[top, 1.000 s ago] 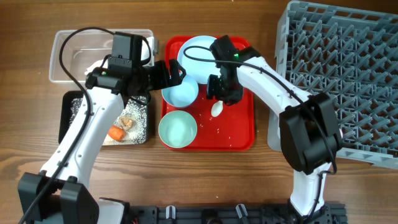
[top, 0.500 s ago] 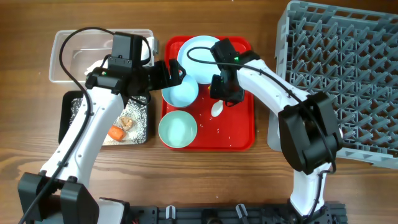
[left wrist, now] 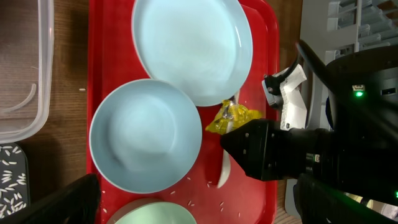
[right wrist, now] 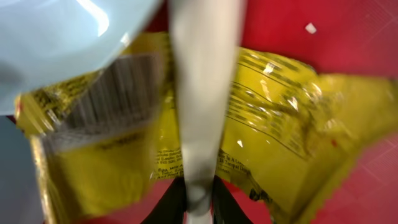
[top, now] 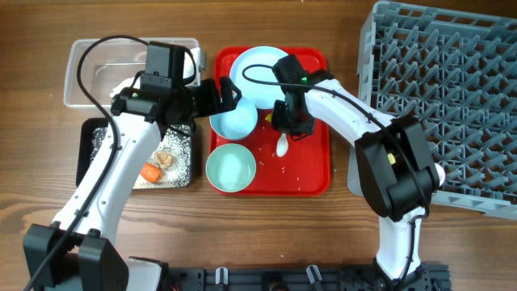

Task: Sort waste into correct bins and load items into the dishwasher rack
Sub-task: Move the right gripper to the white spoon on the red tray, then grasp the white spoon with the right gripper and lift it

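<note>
A: Overhead view: fixed above the table (top: 24,162), facing straight down; widest coverage.
B: Left wrist: moderately near, above the red tray (left wrist: 96,62); right wrist: extremely close on the yellow wrapper (right wrist: 280,124); these 2 views share that wrapper.

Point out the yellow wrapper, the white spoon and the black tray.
yellow wrapper (left wrist: 235,117), left wrist view, crumpled middle.
white spoon (top: 281,146), overhead view, its bowl end.
black tray (top: 81,149), overhead view, left rim.

Right gripper (right wrist: 198,200) low, jaws clamped.
</note>
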